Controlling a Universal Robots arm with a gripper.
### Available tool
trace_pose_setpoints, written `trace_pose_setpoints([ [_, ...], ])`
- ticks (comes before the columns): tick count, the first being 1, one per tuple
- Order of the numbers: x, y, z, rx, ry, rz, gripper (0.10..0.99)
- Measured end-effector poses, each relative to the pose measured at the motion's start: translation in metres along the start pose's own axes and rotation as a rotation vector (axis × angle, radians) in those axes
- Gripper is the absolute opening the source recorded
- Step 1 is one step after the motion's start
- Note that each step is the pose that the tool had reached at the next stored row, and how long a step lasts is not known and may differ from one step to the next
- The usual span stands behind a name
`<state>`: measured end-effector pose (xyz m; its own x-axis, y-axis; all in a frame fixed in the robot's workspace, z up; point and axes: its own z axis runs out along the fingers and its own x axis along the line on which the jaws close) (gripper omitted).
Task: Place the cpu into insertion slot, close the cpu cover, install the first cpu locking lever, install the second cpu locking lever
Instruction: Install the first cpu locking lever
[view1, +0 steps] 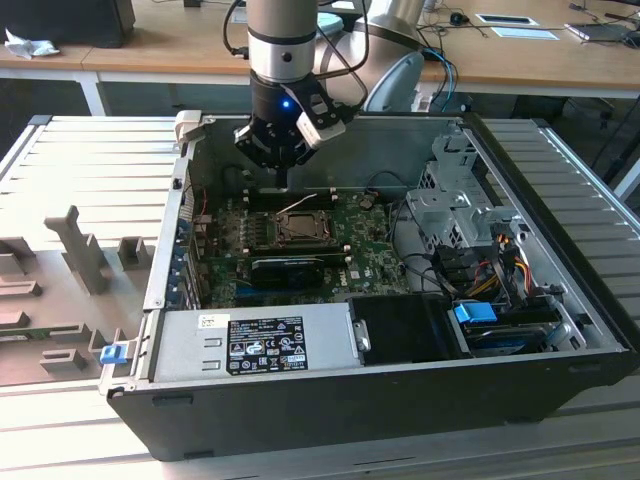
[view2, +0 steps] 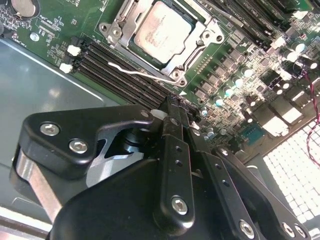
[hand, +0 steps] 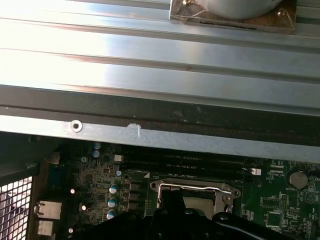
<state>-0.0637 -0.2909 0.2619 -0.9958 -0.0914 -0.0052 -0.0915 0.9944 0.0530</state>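
Observation:
The cpu (view2: 162, 31) lies flat in the insertion slot (view1: 297, 229) on the green board, its silver top showing. The cpu cover (view2: 120, 22) is down around it as a metal frame. A thin pale locking lever (view2: 134, 73) runs beside the socket, over the black memory slots. It looks loose, not tucked in. My gripper (view2: 172, 106) hangs just above the board, beside the socket on the lever's side. Its fingers are shut together with nothing between them. In the exterior view the gripper (view1: 285, 183) is over the socket's far edge. The first wrist view has the socket frame (hand: 192, 189) just past the gripper (hand: 170, 197).
The open computer case (view1: 330, 420) lies on a ribbed metal table. A power supply (view1: 255, 345) fills its near side. A black card (view1: 290, 268) sits in front of the socket. A drive cage (view1: 450, 215) and cables (view1: 490, 260) are at the exterior view's right. The case wall (hand: 160, 135) stands close behind.

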Motion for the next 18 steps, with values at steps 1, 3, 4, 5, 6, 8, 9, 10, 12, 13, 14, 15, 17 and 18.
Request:
trace_pose_setpoints([
  [1, -0.0002, 0.0, 0.0005, 0.0, -0.0001, 0.0, 0.106],
  [3, -0.0003, -0.0001, 0.0012, 0.0, 0.0, 0.0, 0.106],
  [4, -0.0003, -0.0001, 0.0014, 0.0, 0.0001, 0.0, 0.106],
  [5, -0.0003, -0.0002, 0.0016, 0.0, 0.0001, 0.0, 0.106],
  [6, -0.0004, -0.0002, 0.0018, 0.0, 0.0, 0.0, 0.106],
  [8, -0.0004, -0.0002, 0.0024, 0.0, -0.0001, 0.0, 0.106],
  [9, -0.0004, -0.0002, 0.0027, 0.0, -0.0001, 0.0, 0.106],
  [10, -0.0004, -0.0002, 0.003, 0.0, -0.0001, 0.0, 0.106],
  [12, -0.0008, -0.0004, 0.0039, -0.004, -0.0003, 0.0, 0.106],
  [13, -0.0012, -0.0004, 0.0052, -0.009, -0.001, 0.001, 0.106],
  [14, -0.0016, -0.0005, 0.0067, -0.01, -0.0011, 0.002, 0.106],
  [15, -0.0028, -0.0008, 0.0094, -0.01, -0.0011, 0.002, 0.106],
  [17, -0.0051, -0.0012, 0.0145, -0.01, -0.0012, 0.002, 0.106],
  [18, -0.0061, -0.0014, 0.0162, -0.01, -0.0011, 0.002, 0.106],
])
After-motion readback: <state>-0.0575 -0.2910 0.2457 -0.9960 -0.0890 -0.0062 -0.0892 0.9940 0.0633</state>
